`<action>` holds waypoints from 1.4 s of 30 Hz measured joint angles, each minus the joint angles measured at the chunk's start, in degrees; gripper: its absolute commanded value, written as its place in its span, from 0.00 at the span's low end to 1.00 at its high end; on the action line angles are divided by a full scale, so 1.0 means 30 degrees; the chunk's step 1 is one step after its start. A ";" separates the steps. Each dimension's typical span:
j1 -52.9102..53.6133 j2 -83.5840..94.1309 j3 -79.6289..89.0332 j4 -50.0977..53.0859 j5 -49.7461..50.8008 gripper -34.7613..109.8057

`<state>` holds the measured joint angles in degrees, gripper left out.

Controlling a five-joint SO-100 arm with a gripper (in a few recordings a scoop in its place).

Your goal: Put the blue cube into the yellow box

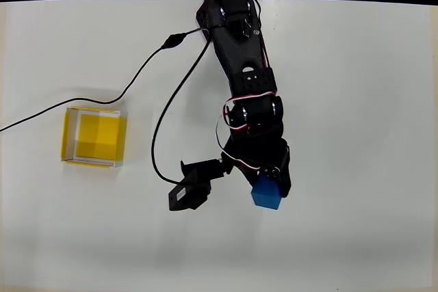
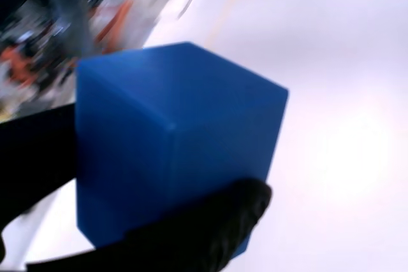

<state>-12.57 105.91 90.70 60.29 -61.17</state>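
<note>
The black fingers [image 1: 272, 184] pinch the blue cube [image 1: 267, 195], one dark finger [image 2: 210, 234] pressed against its lower face in the wrist view. The cube sits at the fingers' tips, right of the arm's camera mount in the overhead view. The yellow box [image 1: 94, 137] stands well apart, far left of the fingers on the white worktop [image 1: 363, 100], a black cable [image 1: 137, 76] running above it.

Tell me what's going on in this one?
A black robot arm on a white table has the blue cube in its pincer; the wrist view shows the cube close up with a dark finger against it. The yellow box sits apart to the left in the overhead view, with nothing inside. So the cube is grasped but not yet brought to the box.
</note>
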 measured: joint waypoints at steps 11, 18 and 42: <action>0.8906 0.5684 0.4453 -0.1260 -0.5098 0.33; 1.5557 0.6299 0.8232 -0.5713 -0.7559 0.33; 1.9600 -0.5654 0.5801 -1.4971 -0.8643 0.33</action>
<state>46.23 88.95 108.11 15.38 -87.10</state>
